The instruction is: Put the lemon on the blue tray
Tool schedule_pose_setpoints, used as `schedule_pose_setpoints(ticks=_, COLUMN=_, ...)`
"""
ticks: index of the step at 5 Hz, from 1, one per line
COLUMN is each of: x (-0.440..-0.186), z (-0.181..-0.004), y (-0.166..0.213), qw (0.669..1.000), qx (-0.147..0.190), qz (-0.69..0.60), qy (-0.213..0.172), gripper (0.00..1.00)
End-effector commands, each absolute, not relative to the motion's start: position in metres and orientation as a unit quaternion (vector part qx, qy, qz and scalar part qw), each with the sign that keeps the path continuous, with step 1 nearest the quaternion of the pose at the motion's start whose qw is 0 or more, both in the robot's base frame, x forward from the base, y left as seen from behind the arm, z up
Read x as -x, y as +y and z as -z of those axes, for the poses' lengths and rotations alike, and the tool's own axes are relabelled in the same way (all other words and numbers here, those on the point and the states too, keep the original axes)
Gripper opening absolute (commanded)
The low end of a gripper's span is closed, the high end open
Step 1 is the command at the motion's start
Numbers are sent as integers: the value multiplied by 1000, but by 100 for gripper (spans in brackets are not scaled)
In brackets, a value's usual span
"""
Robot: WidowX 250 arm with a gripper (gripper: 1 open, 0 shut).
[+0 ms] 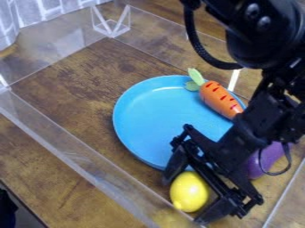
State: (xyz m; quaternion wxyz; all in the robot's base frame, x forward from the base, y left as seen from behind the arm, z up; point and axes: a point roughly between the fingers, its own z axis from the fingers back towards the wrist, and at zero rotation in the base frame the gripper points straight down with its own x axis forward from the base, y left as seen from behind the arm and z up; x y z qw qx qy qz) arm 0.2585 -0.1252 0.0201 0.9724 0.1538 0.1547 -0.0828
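Camera view, from above the table (84, 89): black arm reaches down at lower right, gripper (201, 185) spread wide w/ its fingers (185, 153) standing either side of the lemon (188, 192). No squeeze visible; whether the fingers touch the fruit can't be told. Lemon sits on the wood just off the blue tray (161, 120), near the tray's lower rim and close to the clear wall at the front edge. Carrot (219, 98), green top pointing up-left, lies on the tray's upper-right part. Eggplant (273, 156) shows partly behind the arm at right. Clear plastic walls box in the work area.
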Motion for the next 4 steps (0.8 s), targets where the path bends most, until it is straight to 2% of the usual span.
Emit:
schedule_pose_setpoints(ticks=1, x=-269, z=-26, y=-122, qw=976, qx=-145, qz=47, qy=153, gripper=0)
schedule_pose_setpoints(ticks=3, x=-277, z=-24, y=-135, qw=980, qx=-127, qz=18, qy=155, gripper=0)
schedule_pose_setpoints(ticks=4, x=-276, z=-32, y=-132, qw=979, qx=-131, qz=29, qy=151, gripper=0)
